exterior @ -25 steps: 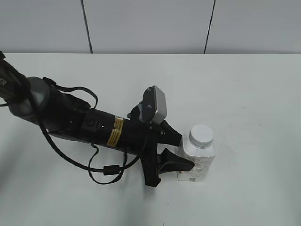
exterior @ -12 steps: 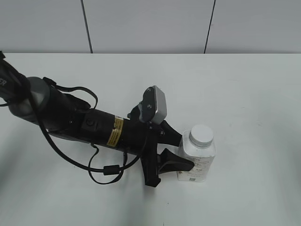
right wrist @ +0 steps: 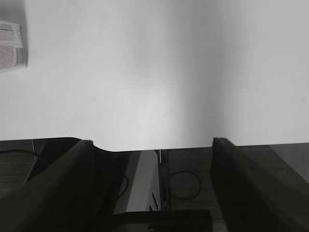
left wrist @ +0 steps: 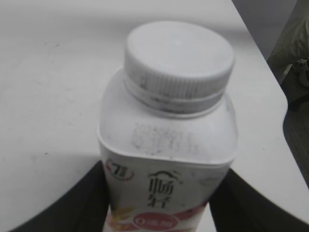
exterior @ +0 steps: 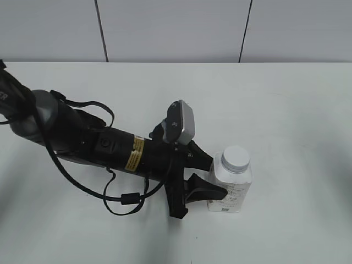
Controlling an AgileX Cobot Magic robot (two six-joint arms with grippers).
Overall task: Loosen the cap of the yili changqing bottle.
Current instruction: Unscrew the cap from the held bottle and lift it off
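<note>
The left end effector (exterior: 212, 179) clamps the yili changqing bottle (exterior: 231, 187) low, near the counter's (exterior: 286, 110) front edge, bracing it upright and leaving the cap (exterior: 236, 158) exposed. The right end effector (right wrist: 149, 183) stands apart, empty.

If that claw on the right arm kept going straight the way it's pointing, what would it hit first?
Probably nothing soon. The right gripper, jaws wide open and empty, points out over the bare white table. The bottle sits far off to its left, outside that line. Depth is hard to judge, so it might meet the tabletop eventually.

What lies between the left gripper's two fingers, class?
The bottle's lower body sits between the left gripper's fingers, which press its sides below the cap; the left wrist view shows it best.
</note>
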